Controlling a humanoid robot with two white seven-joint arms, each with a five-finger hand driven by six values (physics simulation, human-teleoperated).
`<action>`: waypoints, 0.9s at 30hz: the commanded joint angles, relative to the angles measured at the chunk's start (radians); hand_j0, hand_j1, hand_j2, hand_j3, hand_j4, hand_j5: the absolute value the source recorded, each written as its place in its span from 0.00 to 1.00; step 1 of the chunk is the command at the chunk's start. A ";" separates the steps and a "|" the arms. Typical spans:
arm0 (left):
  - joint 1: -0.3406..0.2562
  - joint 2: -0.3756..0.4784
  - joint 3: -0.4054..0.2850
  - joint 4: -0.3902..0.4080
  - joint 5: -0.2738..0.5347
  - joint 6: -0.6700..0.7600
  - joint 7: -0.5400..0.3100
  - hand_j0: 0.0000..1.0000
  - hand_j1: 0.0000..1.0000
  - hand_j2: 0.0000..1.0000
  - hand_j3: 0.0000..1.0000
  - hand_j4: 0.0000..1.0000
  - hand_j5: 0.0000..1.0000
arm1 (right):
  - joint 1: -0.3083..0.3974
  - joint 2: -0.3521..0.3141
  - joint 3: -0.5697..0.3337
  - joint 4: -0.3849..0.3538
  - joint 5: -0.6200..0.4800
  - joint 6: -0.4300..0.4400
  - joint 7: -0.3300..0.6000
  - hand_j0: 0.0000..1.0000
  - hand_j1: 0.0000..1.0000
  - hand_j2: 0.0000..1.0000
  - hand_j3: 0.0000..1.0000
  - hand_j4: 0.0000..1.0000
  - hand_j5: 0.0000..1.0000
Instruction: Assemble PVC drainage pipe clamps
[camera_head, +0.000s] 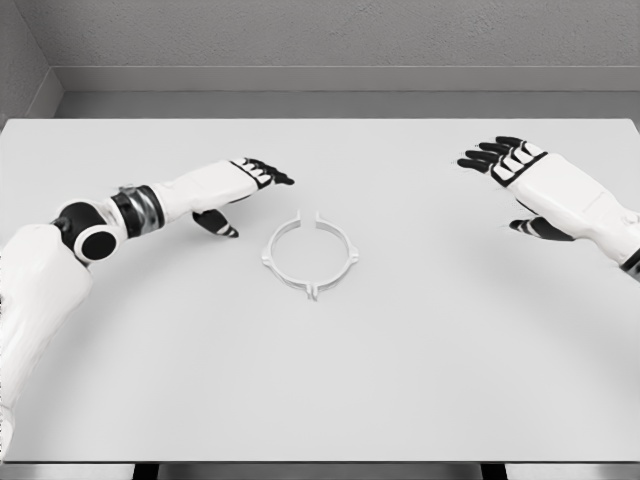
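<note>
A white ring-shaped pipe clamp (311, 252) lies flat near the middle of the white table (420, 380). It has a small gap at its top. The left hand (240, 185) is just beside it, fingers spread, holding nothing. The right hand (515, 170) is well apart from it, fingers also spread, holding nothing.

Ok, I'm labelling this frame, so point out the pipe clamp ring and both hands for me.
pipe clamp ring (277, 243): head view, on the ring's left band.
left hand (243, 180): head view, on the back of the hand.
right hand (520, 163): head view, on the palm below the fingers.
</note>
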 joint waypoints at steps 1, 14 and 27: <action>0.000 -0.018 -0.009 0.016 0.005 0.002 0.000 1.00 1.00 1.00 1.00 1.00 1.00 | 0.005 -0.012 -0.041 0.002 -0.010 0.001 -0.005 1.00 1.00 1.00 1.00 1.00 1.00; -0.045 -0.044 -0.066 0.016 0.007 0.002 0.000 1.00 1.00 1.00 1.00 1.00 1.00 | 0.081 -0.047 -0.036 -0.026 -0.343 0.001 0.007 1.00 1.00 1.00 1.00 1.00 1.00; -0.041 -0.065 -0.068 0.018 0.005 0.002 0.000 1.00 1.00 1.00 1.00 1.00 1.00 | 0.098 -0.007 -0.023 -0.026 -0.337 0.001 0.006 1.00 1.00 1.00 1.00 1.00 1.00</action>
